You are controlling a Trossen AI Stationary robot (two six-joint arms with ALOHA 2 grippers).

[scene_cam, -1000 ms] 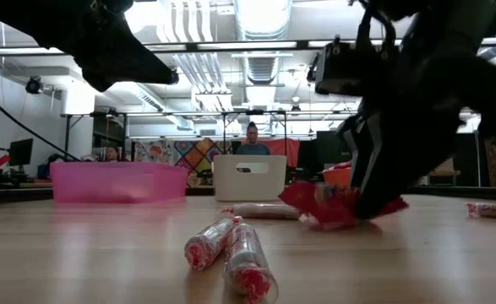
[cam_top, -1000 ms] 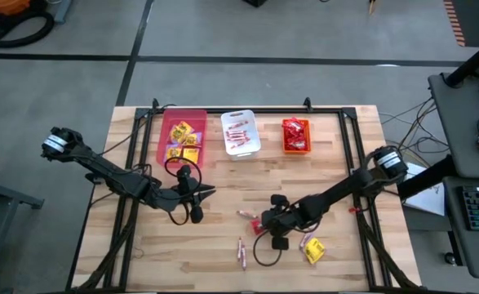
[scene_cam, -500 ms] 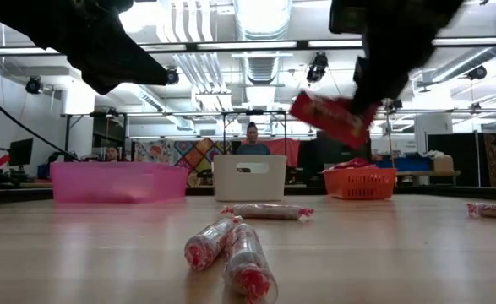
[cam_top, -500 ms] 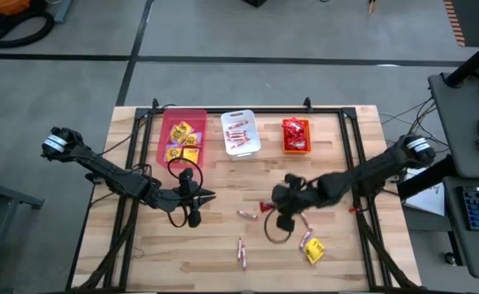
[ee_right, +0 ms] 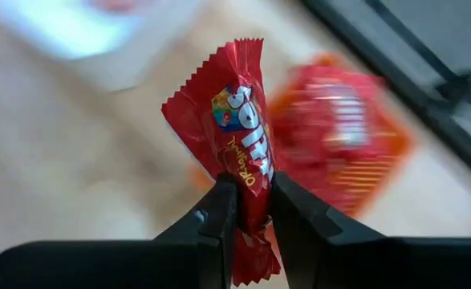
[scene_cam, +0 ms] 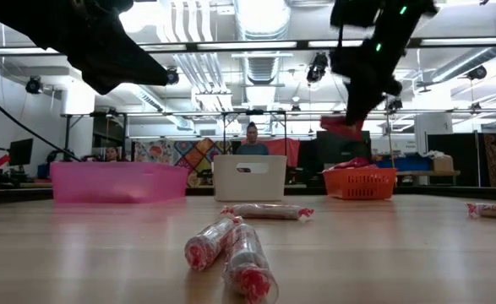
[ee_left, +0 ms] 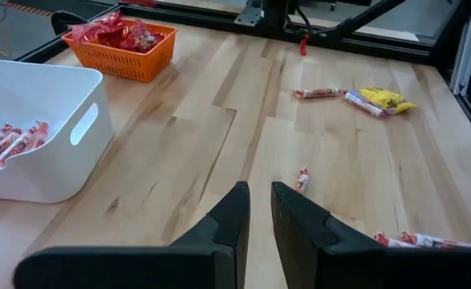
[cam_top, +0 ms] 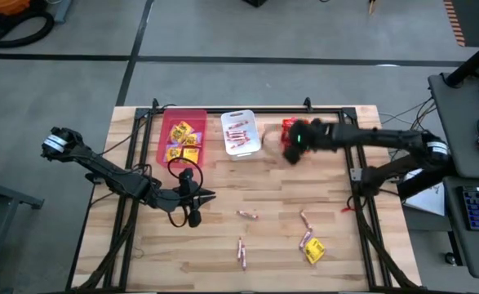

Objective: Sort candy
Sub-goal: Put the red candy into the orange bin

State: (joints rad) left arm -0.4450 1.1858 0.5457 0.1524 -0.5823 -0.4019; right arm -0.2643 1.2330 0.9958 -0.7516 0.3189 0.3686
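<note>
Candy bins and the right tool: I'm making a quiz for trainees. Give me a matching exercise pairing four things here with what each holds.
Things:
1. pink bin
2. white bin
3. orange bin
4. right tool

Holds:
A. thin pinkish-red sticks
B. one red packet, pinched in the air
C. yellow packets
D. a heap of red packets

Pairs: 1-C, 2-A, 3-D, 4-B

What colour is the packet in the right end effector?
Red, with a zigzag edge and a small multicoloured logo; the packet shows best in the right wrist view, pinched in the right end effector.
</note>
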